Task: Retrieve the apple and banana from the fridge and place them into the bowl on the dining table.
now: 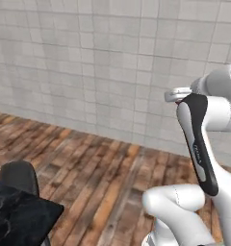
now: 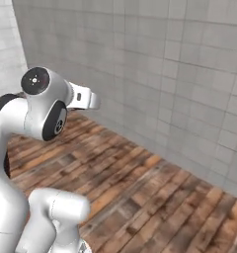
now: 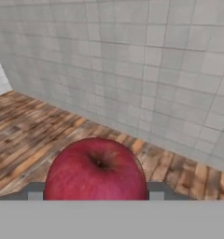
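Observation:
The red apple [image 3: 96, 169] sits large and close in the hand view, stem dimple facing the camera. My gripper [image 3: 96, 195] is shut on the apple, a grey finger tip [image 3: 35, 192] showing at each side of it. A corner of the dining table [image 1: 21, 221], black marble with white veins, juts in at the lower left of the left base view, well left of the arm [image 1: 199, 139]. The banana, the fridge and the bowl are out of view.
A grey tiled wall [image 1: 88, 62] stands ahead across a wooden plank floor [image 1: 98, 178]. A dark rounded chair back [image 1: 19, 177] rises just behind the table corner. The raised arm [image 2: 36, 113] is folded above the base.

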